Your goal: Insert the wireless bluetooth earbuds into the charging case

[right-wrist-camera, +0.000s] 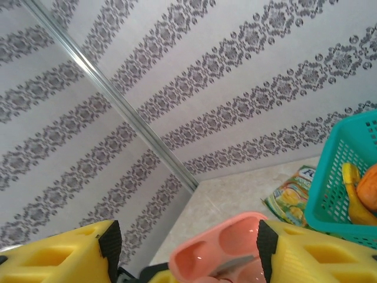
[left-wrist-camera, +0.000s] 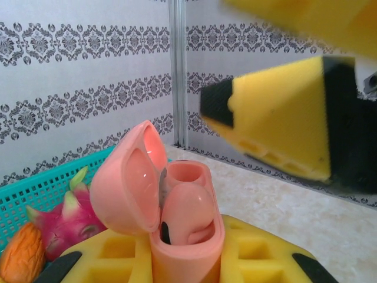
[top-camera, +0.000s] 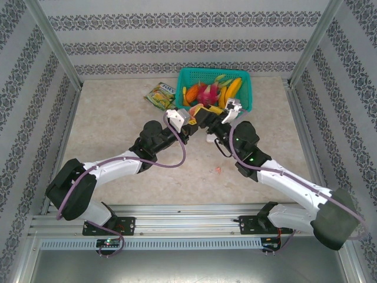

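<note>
Grey-patterned striped wallpaper (top-camera: 177,35) closes in a beige speckled desk (top-camera: 112,141) on three sides, with two metal corner posts (top-camera: 54,44). At the far middle stands one teal plastic mesh basket (top-camera: 248,88) of toy fruit, with one yellow-green snack packet (top-camera: 160,96) just left of it. My left tool (top-camera: 187,119) is clenched on the one pink rounded charging case (left-wrist-camera: 188,242), which is lifted just near the basket with its lid hinged open. One pink earbud (left-wrist-camera: 187,213) sits inside it. My right tool (right-wrist-camera: 188,253) is released, its yellow fingers (right-wrist-camera: 318,253) spread either side of the lid. One tiny pink-red piece (top-camera: 219,170) lies on the desk beside my right arm.
</note>
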Robot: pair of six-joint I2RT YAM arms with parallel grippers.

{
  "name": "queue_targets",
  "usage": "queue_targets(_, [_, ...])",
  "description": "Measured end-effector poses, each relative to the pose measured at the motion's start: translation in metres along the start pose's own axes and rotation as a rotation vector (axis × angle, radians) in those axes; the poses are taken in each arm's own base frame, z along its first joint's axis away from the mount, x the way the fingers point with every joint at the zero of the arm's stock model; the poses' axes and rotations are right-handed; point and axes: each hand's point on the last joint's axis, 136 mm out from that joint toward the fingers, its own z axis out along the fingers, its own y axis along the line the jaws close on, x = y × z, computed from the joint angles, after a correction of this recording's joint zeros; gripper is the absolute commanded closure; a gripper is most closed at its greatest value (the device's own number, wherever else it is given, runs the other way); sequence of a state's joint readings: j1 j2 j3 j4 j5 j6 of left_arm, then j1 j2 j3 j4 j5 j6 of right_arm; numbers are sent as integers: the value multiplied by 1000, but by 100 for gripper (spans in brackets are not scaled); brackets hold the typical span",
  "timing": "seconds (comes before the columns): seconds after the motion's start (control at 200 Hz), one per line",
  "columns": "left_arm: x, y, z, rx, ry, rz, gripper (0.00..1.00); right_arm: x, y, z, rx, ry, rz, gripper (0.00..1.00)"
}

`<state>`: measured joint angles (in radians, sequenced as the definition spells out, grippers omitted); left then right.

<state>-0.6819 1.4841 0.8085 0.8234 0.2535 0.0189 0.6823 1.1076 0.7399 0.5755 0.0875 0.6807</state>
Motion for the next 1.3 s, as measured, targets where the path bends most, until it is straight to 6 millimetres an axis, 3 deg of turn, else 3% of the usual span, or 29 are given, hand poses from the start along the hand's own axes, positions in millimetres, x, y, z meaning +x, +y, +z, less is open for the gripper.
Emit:
queue_targets(0.115, [1, -1, -5, 1, 1, 0, 100, -19, 5, -16, 2, -31, 10, 34])
queue_targets(0.225, [0, -3, -13, 6, -2, 5, 100, -32, -2, -34, 57, -46, 22, 34])
queue_targets(0.405, [-2, -11, -28, 34, -9, 18, 100, -23, -36, -62, 218, 5, 27, 34])
queue_targets(0.649, [-1, -24, -51, 91, -11, 22, 100, 39, -119, -104, 553, 230, 17, 35])
queue_targets(0.929, [17, -21, -71, 73, 30, 8, 100, 141, -192, -137, 865, 664, -5, 39])
queue_targets(1.119, [22, -14, -80, 39, 41, -8, 100, 185, -206, -153, 958, 833, -36, 40])
queue_targets(1.299, [25, -9, -88, 12, 42, -8, 100, 208, -209, -149, 1000, 937, -104, 41])
